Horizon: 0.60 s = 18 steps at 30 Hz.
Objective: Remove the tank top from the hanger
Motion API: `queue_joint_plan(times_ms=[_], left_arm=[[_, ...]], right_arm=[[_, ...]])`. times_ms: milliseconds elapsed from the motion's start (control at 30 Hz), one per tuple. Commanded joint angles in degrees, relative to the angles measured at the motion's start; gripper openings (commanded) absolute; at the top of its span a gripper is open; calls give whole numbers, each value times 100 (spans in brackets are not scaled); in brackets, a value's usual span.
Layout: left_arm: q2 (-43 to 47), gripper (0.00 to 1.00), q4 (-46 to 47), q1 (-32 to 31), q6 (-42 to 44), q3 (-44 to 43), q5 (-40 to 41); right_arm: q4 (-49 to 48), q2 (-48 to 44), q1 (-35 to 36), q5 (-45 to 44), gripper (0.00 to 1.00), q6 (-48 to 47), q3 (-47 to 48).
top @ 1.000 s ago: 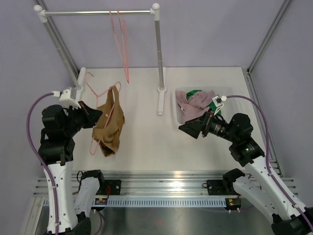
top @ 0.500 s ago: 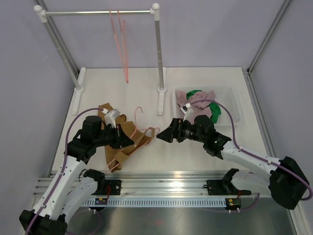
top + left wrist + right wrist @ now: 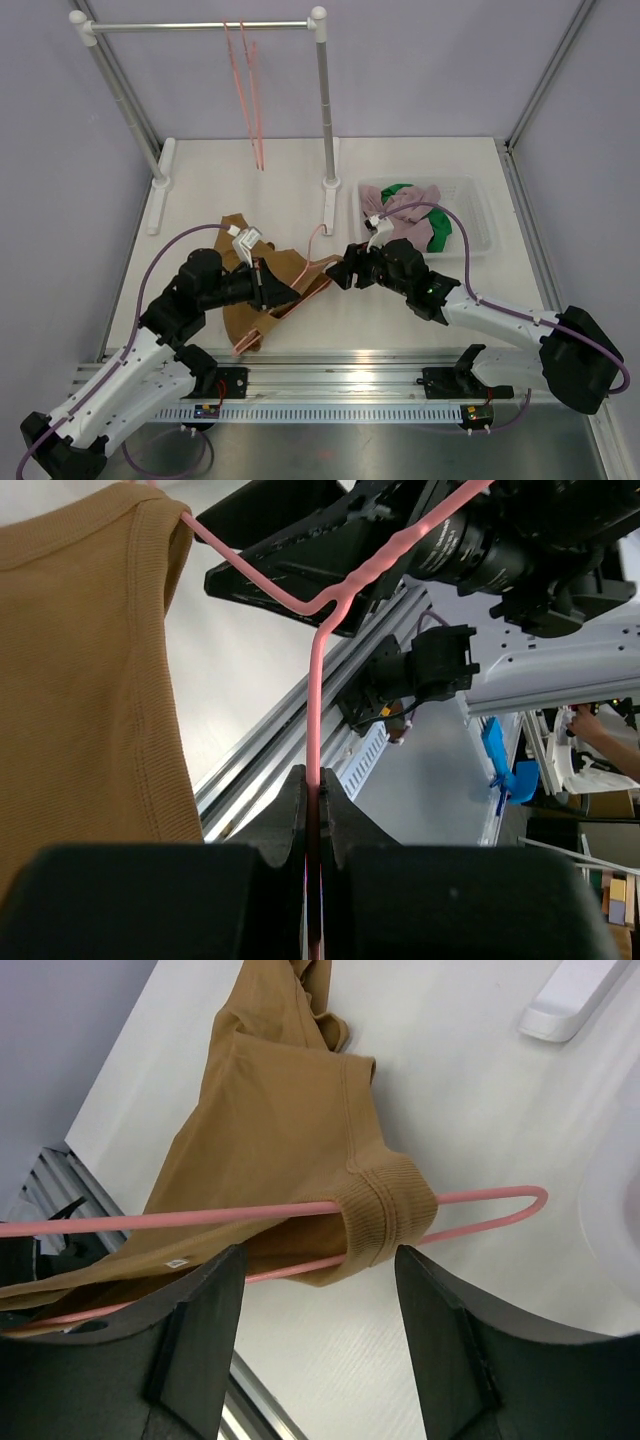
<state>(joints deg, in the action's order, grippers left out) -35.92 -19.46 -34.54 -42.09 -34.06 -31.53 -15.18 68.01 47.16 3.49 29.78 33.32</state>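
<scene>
The brown tank top (image 3: 238,312) hangs over the white table, still strung on the pink hanger (image 3: 311,247). My left gripper (image 3: 292,290) is shut on the hanger's wire (image 3: 315,730); the tank top (image 3: 80,680) hangs at the left of that view. My right gripper (image 3: 338,275) is open, just right of the hanger. In the right wrist view its gripper (image 3: 320,1265) straddles the space below the ribbed strap (image 3: 390,1205), which loops round the hanger's (image 3: 480,1207) end. It touches nothing. The tank top's body (image 3: 270,1110) spreads beyond.
A clear bin (image 3: 470,200) with pink and green clothes stands at the right. A clothes rack (image 3: 322,120) with two more pink hangers (image 3: 245,80) stands at the back; its foot (image 3: 575,995) shows near the right gripper. An aluminium rail (image 3: 340,365) runs along the near edge.
My left arm has swung down and right, bringing the hanger and tank top from the left side to mid-table. My right arm has reached left from the bin up to the hanger's end.
</scene>
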Motion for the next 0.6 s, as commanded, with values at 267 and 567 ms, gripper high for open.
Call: queue_joint_plan(times_ms=[267,567], left_arm=[[691,0,233,-61,-397,-584,376],[806,0,83,-61,-388,-672,332]], right_arm=[[-249,-112,48,-313,64,-763,236],[-240,-192,48,-85,59,-904,754]])
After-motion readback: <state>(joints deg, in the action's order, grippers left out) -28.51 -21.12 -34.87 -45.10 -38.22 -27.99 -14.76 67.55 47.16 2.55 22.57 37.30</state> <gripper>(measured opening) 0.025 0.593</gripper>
